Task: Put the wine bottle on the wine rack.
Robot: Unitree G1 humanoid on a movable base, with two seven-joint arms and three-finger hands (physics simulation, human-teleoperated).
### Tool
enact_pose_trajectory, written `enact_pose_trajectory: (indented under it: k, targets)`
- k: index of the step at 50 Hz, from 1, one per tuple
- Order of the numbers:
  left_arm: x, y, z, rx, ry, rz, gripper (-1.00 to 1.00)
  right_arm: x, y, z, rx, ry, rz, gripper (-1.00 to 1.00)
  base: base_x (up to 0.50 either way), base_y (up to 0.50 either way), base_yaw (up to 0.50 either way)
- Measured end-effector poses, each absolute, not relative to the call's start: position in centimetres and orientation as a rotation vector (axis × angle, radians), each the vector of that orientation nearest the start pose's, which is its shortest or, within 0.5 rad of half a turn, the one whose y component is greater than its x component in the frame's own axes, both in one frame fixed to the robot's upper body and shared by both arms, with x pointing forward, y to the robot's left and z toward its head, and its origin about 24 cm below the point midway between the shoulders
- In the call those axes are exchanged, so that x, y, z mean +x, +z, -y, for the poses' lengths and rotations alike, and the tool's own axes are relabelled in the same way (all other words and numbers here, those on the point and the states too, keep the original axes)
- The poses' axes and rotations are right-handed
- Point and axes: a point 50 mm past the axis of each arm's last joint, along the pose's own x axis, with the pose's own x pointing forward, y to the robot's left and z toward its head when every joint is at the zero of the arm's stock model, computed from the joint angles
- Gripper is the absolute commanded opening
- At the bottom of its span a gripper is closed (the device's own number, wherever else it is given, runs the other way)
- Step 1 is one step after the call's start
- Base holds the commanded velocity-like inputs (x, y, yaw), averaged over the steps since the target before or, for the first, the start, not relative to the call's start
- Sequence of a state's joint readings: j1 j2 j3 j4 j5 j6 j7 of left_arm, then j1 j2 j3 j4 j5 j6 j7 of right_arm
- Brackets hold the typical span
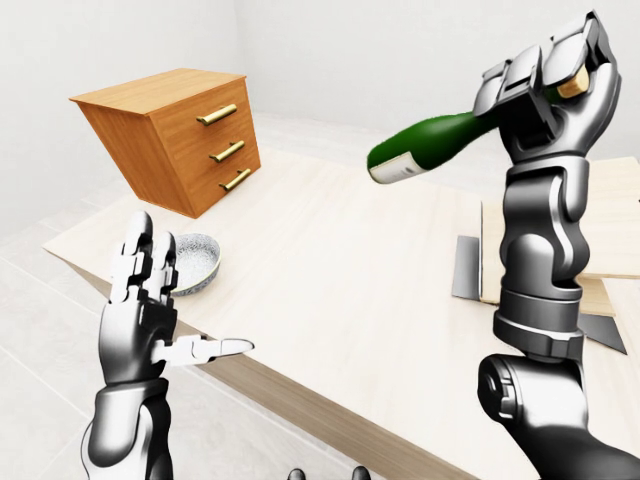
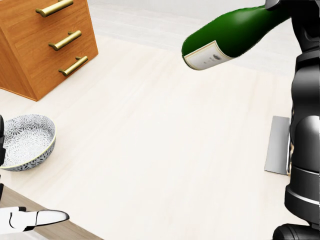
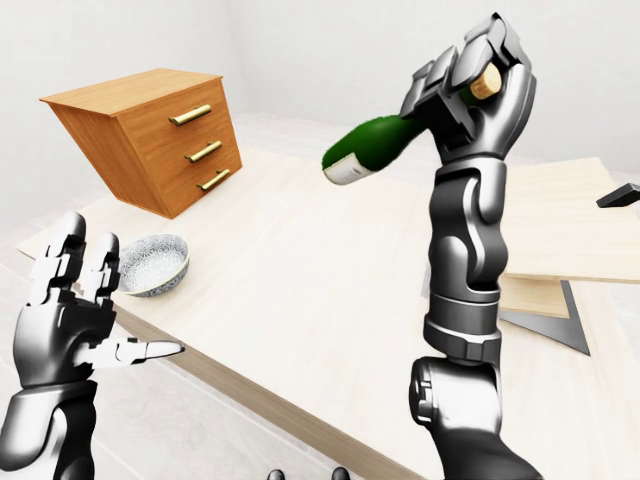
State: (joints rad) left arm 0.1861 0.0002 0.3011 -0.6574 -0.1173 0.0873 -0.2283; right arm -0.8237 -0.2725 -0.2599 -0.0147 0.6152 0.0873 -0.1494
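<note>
Wine bottle (image 1: 432,143) was up in the air in the upper right of the left-eye view, lying almost flat, with its cork end inside the right hand (image 1: 545,85). That hand's fingers (image 3: 445,85) were wrapped tight around the bottle's neck. Under it lay the pale worktop (image 1: 330,270). At the lower left, the left hand (image 1: 145,300) was spread wide, holding nothing. A patterned bowl (image 2: 25,140) sat near a wooden drawer box (image 1: 180,135) at the upper left.

Bottle (image 2: 235,32): glossy green glass, paper label, cork stopper. Bench (image 2: 150,150): pale matt wood. Drawer chest (image 1: 180,135): warm wood, brass handles. Bowl (image 2: 25,140): glazed, patterned ceramic.
</note>
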Motion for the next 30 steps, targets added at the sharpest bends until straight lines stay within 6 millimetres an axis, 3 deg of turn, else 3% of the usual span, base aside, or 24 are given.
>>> enact_pose_trajectory:
  k: [16,30]
  targets:
    - [18.9,15.0,-20.8,0.061,0.074,0.424,1.00,33.7,31.2,24.0,0.562,-0.059,0.702,-1.00,0.00,0.00,0.00]
    - [18.8,15.6,-20.8,0.066,0.077,0.453,1.00,34.8,31.0,27.8,0.607,-0.129,0.639,-1.00,0.00,0.00,0.00]
